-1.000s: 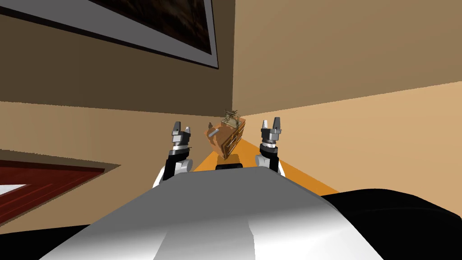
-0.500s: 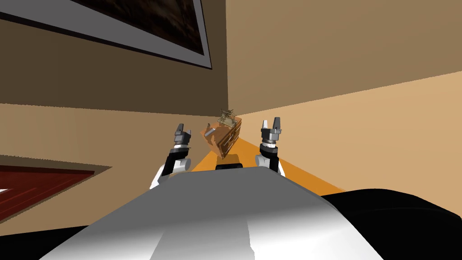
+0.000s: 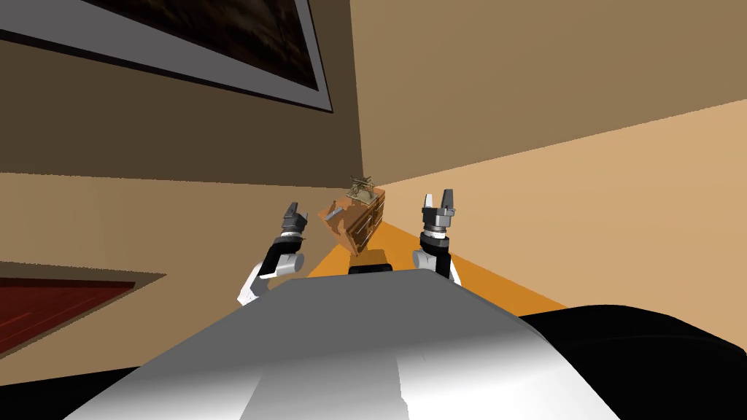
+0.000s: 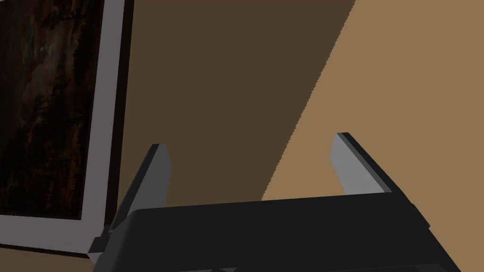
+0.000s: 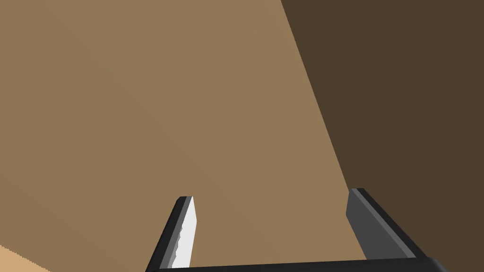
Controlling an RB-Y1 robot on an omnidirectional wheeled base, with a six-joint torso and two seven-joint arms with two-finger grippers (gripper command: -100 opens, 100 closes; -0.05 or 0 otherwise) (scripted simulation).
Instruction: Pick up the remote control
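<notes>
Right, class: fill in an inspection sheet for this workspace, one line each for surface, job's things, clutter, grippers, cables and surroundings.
Surface: wooden chest of drawers, ahead between the arms.
Job's things: slim grey bar on the chest's top, likely the remote control; too small to confirm.
Clutter: brownish ornament on the same top.
Grippers: left gripper and right gripper both open, empty.
Cables: nothing seen.
Surroundings: tan walls meeting in a corner, framed picture, orange floor strip, dark red wall panel.
</notes>
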